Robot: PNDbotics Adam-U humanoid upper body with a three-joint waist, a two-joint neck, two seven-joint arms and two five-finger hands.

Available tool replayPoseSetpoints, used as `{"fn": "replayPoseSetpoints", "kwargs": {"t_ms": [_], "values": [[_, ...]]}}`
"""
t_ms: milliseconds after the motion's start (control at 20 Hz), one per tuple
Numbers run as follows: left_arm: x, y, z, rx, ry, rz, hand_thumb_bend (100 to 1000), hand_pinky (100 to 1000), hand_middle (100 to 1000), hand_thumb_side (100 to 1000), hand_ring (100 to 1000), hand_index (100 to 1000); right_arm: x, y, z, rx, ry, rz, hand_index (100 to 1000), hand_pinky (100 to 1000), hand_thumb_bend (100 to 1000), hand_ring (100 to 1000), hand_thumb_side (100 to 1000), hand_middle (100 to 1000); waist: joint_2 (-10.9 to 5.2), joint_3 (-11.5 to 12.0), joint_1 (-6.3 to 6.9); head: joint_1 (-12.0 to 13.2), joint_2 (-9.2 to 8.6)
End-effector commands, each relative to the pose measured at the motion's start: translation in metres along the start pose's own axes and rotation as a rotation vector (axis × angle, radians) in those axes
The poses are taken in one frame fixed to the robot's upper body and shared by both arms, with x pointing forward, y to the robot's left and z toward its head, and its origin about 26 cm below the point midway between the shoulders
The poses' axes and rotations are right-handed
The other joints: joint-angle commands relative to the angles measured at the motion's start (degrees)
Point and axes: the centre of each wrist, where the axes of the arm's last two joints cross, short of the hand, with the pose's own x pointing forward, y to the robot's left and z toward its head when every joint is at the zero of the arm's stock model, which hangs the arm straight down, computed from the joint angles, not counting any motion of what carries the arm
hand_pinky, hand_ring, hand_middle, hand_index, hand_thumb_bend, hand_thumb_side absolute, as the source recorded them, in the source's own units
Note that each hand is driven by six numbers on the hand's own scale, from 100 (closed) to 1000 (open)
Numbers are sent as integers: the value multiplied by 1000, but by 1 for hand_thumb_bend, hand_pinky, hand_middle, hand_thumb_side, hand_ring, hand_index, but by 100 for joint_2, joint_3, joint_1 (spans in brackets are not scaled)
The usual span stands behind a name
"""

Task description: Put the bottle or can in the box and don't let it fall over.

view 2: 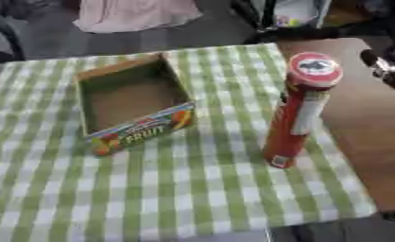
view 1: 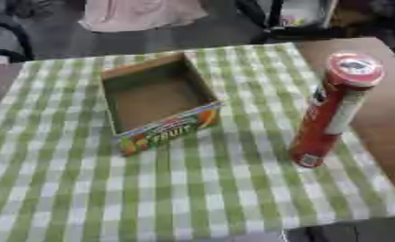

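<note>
- One robot hand shows: the right robot hand (view 2: 386, 71), black with silver parts, enters at the right edge of the right eye view, level with the top of the can. Whether its fingers are apart or curled I cannot tell. The left robot hand is in no view.
- One tall red cylindrical can (view 2: 298, 111) with a red-and-white round lid stands upright on the cloth, just left of that hand and apart from it.
- One open-topped cardboard box (view 1: 155, 105), brown inside, with a colourful front panel reading "FRUIT", sits to the left of the can, well apart from it. Its bare brown floor shows, with nothing in it.
- One green-and-white checked cloth (view 1: 193, 189) lies under both the can and the box, the can near its right border.
- One brown wooden desk (view 2: 366, 142) carries the cloth and shows bare to the right of the can.
- Beyond the desk, far behind the can, lie a dark floor, a pale pink fabric shape (view 1: 139, 14) and blurred dark furniture.
</note>
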Motion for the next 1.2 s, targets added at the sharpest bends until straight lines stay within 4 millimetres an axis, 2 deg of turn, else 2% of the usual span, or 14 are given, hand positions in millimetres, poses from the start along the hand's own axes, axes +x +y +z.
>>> {"fn": "replayPoseSetpoints", "kwargs": {"t_ms": [50,450,1200], "values": [[11,7,-7,9,-42,-27,735,755,735,627,777,813,14,-9,-6,0,-35,21,866,682,695,900,295,966,-79,-9,-5,-101,31],[10,8,-7,9,-40,-29,736,754,735,626,779,813,11,-9,-3,39,-21,33,873,685,698,906,292,977,-86,-37,7,-274,36],[8,8,-6,5,-32,-35,737,753,735,626,782,813,4,-12,4,185,-2,11,890,714,701,958,288,1000,-86,-110,34,-243,23]]}}
